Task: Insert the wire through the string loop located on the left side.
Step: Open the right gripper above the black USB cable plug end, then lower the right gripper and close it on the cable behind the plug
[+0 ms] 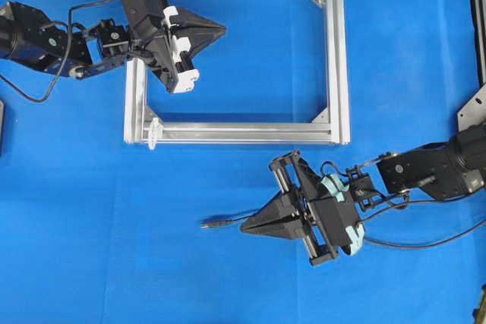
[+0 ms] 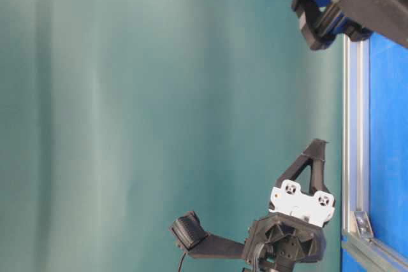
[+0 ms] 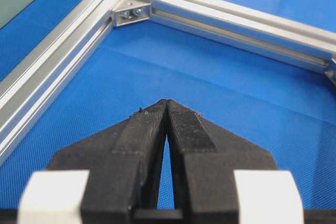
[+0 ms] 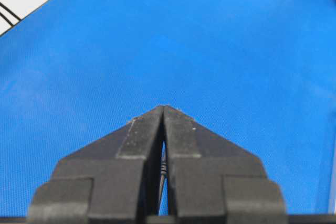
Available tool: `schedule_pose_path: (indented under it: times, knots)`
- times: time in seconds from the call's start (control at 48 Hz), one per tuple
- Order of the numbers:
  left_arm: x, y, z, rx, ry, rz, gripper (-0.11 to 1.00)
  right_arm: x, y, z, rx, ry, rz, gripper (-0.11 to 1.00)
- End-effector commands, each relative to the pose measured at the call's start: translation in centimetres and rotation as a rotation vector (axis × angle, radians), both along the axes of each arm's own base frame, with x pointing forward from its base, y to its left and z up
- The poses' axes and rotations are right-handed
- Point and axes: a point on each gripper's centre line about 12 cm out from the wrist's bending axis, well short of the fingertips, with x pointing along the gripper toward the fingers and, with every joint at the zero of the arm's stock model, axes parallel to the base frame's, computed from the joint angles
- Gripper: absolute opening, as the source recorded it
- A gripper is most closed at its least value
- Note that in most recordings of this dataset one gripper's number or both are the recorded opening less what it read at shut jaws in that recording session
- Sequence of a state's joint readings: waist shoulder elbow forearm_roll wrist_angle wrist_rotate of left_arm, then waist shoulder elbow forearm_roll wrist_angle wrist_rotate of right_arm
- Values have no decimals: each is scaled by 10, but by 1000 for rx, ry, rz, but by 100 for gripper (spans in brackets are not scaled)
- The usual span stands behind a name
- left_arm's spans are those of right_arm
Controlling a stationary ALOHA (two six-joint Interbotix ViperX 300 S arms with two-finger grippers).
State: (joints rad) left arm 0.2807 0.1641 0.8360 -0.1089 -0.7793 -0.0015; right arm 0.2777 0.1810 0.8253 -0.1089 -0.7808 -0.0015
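Observation:
The wire (image 1: 216, 224) lies on the blue table, its dark plug tip pointing left just ahead of my right gripper (image 1: 244, 227). That gripper is shut. In the right wrist view a thin stretch of the wire (image 4: 163, 170) shows through the slit behind the closed tips of the right gripper (image 4: 164, 107); I cannot see the tips pinching it. The string loop (image 1: 154, 130) is a small white loop at the near left corner of the silver frame (image 1: 338, 58). My left gripper (image 1: 224, 29) hangs shut and empty over the frame's far left part, well above the table (image 2: 317, 148).
The frame's rails (image 3: 52, 61) and a corner bracket (image 3: 130, 13) lie ahead of the left gripper (image 3: 166, 102). A thin black cable (image 1: 425, 244) trails right from the right arm. Open blue cloth lies between the frame's near rail and the right gripper.

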Motion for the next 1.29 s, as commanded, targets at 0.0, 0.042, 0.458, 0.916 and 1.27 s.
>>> schedule_pose_path:
  times: [0.0, 0.042, 0.458, 0.916, 1.27]
  knots:
    - [4, -6, 20, 31, -45, -32, 0, 1, 1, 22, 36, -50, -4, 1]
    - [4, -6, 21, 30, -46, -31, 0, 1, 0, 22, 42, -43, -17, 0]
    - [3, -6, 19, 29, -38, -34, 0, 0, -4, 16, 113, 28, -53, -2]
    - [2, -7, 18, 27, -29, -36, 0, 1, -11, 11, 174, 93, -130, 73]
    - [1, -7, 17, 25, -28, -35, 0, 6, -10, 6, 178, 101, -140, 95]
